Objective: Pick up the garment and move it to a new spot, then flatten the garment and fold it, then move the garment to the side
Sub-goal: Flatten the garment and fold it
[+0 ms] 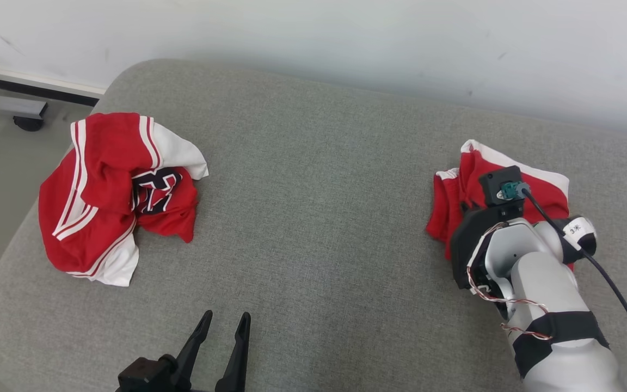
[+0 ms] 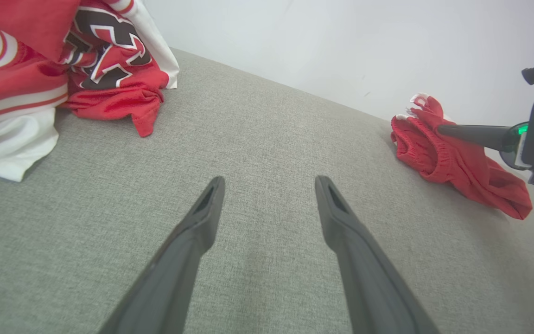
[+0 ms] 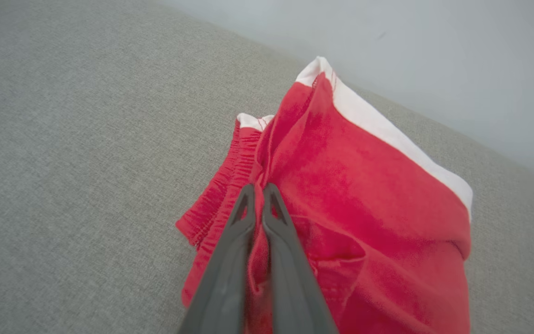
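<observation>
One white-hemmed end of the red shorts [image 3: 364,195] points toward the wall [image 1: 346,38]; right claw [image 3: 257,188] pinches them, left claw [image 2: 269,183] gapes.

1. The crumpled red cloth garment [image 3: 364,185] on the right is bright red, with a plain white band along its far edge and a white tip beside its gathered red hem (no print shows on it).
2. The bunched red sports jersey [image 1: 101,179] on the left is a similar red, with white panels, thin red-and-white stripes, and black numerals outlined in white.
3. The padded woven fabric surface [image 1: 319,190] is an even, flecked grey from near edge to far edge.
4. The smooth painted wall [image 1: 346,38] on the far side is pale grey-white with a few small dark marks.
5. The right gripper [image 3: 257,188] and the left gripper [image 1: 225,316] are matt dark grey.
6. The rounded metal right forearm [image 1: 542,283] is silver with black bands. It carries a thin black cable [image 1: 607,272] and twisted red-and-white wires [image 1: 487,294].
</observation>
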{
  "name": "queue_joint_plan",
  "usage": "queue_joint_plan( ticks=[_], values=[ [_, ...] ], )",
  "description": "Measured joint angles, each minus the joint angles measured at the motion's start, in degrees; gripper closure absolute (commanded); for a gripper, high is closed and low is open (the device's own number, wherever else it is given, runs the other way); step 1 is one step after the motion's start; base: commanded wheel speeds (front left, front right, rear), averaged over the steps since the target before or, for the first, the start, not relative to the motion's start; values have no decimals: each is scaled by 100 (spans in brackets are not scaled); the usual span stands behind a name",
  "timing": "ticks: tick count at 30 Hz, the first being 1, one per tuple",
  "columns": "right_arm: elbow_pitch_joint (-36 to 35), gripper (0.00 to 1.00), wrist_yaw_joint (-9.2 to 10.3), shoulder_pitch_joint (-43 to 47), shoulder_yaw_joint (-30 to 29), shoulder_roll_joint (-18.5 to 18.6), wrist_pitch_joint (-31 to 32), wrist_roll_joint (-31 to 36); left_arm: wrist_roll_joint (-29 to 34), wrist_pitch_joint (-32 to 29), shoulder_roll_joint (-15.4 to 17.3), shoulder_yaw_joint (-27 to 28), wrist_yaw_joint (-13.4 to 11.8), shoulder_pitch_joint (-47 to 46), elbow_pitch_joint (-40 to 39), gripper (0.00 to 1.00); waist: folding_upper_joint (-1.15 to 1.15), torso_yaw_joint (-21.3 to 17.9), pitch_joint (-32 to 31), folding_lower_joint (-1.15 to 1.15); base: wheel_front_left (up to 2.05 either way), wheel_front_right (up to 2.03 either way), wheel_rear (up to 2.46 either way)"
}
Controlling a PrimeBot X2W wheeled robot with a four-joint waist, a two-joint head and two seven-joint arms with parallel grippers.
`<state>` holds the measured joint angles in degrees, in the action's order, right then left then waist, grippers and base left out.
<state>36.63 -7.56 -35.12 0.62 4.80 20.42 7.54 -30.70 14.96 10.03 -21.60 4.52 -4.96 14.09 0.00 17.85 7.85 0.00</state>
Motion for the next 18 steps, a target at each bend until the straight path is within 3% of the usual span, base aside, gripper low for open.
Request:
queue_joint_plan(
  ticks=[1, 2, 3, 11, 14, 18],
  values=[
    [59, 100, 0, -4, -18, -27, -2, -33, -11, 0, -3, 3, -2, 2, 1, 0, 0, 2, -11, 0, 0, 0, 0],
    [110, 76, 0, -3, -5, -54, -38, -82, -13, 0, -9, 7, -5, 4, 3, 0, 0, 0, -22, 0, 0, 0, 0],
    [142, 0, 0, -3, -22, -81, -83, -181, -13, 0, -12, 10, -5, 5, 7, 0, 0, -4, -34, 0, 0, 0, 0],
    [-215, 0, 1, -100, 122, -179, -606, -1505, -25, 1, -7, 11, -29, 44, 30, 0, 0, -107, -198, 0, 0, 0, 0],
    [-491, 0, 0, -24, -10, -107, -720, -1518, -43, 1, 13, 18, -33, 122, 31, 0, 0, -165, -276, 0, 0, 0, 0],
    [-679, 0, 1, 305, -464, 415, -742, -1065, -57, 1, 20, 9, -42, 146, 27, 0, 0, -235, -362, 0, 0, 0, 0]
  ],
)
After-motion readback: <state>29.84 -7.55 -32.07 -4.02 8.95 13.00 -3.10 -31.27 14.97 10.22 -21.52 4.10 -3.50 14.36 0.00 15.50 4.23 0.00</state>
